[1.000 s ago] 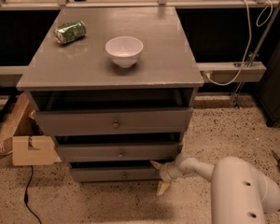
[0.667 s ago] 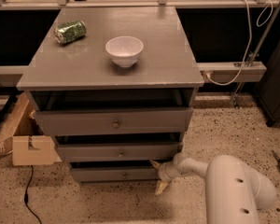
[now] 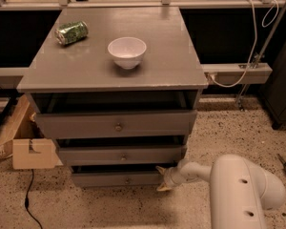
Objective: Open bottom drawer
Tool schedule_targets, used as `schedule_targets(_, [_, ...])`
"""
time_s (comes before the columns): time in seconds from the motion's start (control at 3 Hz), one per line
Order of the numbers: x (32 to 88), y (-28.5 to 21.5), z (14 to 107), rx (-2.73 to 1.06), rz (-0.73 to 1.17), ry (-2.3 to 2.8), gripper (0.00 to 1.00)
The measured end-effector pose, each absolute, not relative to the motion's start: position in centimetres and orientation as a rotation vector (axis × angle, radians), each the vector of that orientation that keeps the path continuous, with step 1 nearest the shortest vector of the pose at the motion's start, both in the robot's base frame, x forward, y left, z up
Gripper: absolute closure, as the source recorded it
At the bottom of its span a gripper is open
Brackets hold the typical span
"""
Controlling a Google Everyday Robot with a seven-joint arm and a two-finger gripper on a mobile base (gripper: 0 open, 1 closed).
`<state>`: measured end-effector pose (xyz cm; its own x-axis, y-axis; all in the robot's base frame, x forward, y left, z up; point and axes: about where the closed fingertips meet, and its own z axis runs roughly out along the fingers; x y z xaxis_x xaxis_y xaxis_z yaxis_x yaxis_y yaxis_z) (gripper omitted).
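Note:
The bottom drawer [image 3: 119, 179] is the lowest and narrowest of three grey drawer fronts, with a small round knob [image 3: 127, 180] at its centre. It stands slightly out, with a dark gap above its front. My gripper [image 3: 161, 178] is at the right end of that drawer front, low near the floor, its pale fingertips spread above and below the drawer's right corner. My white arm [image 3: 238, 185] reaches in from the lower right.
The middle drawer [image 3: 121, 155] and top drawer [image 3: 117, 124] also stand slightly out. A white bowl [image 3: 127, 52] and a crushed green can [image 3: 71, 33] sit on the cabinet top [image 3: 171, 56]. A cardboard box [image 3: 24, 142] stands left of the cabinet.
The gripper stays at the bottom drawer's right end; the arm's bulk has shifted slightly. The drawers look unchanged.

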<state>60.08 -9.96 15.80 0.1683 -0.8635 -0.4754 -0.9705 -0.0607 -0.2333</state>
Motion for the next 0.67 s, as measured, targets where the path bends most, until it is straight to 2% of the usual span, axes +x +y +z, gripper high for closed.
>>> schedule_targets(0.67, [58.77,-11.1,16.43,-1.954,0.299,1.776,0.89])
